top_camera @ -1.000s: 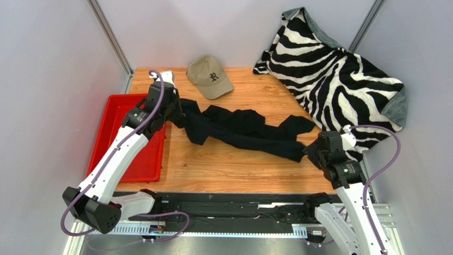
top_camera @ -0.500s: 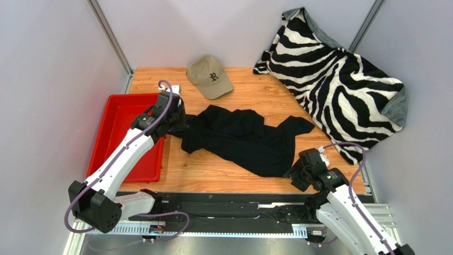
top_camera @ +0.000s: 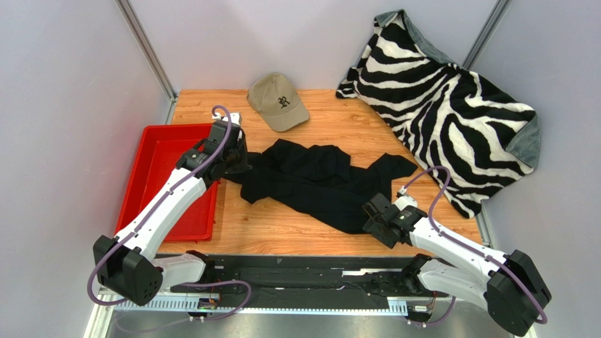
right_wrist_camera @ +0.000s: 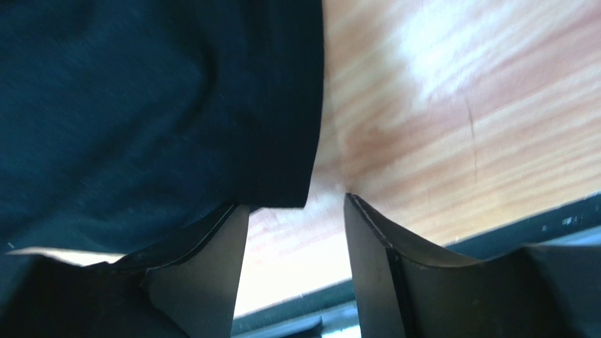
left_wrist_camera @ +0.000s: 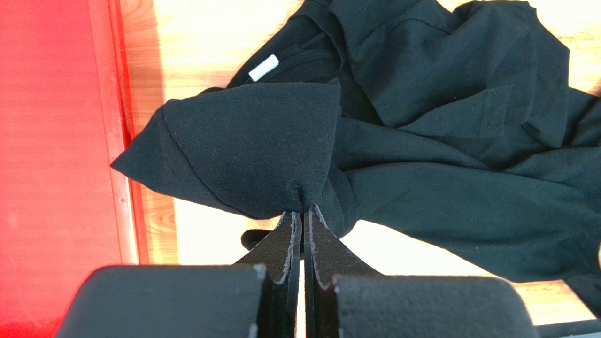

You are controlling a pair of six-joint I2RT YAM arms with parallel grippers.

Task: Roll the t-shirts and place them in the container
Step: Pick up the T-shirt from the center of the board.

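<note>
**Black t-shirt** (top_camera: 317, 184): crumpled in a loose band across the middle of the table (top_camera: 282, 229), neither flattened nor rolled. Its white neck label (left_wrist_camera: 264, 67) shows near the left end.

**Left gripper** (left_wrist_camera: 305, 211): at 9 o'clock of the shirt, fingers pressed together and pinching a peaked fold of cloth.

**Right gripper** (right_wrist_camera: 296, 211): at 5 o'clock, fingers spread with bare wood between them and the hem just at one fingertip.

**Step in hand:** this looks like spreading the shirt. The right gripper would do well to take the hem alone, low to the wood, then draw toward 3 o'clock against the left's hold.

**Room to move:** tight. The red tray (top_camera: 159, 176) sits at 9 o'clock, the tan cap (top_camera: 277, 101) at 11, the zebra blanket (top_camera: 451, 98) at 2, and the table's edge lies close at 6.
</note>
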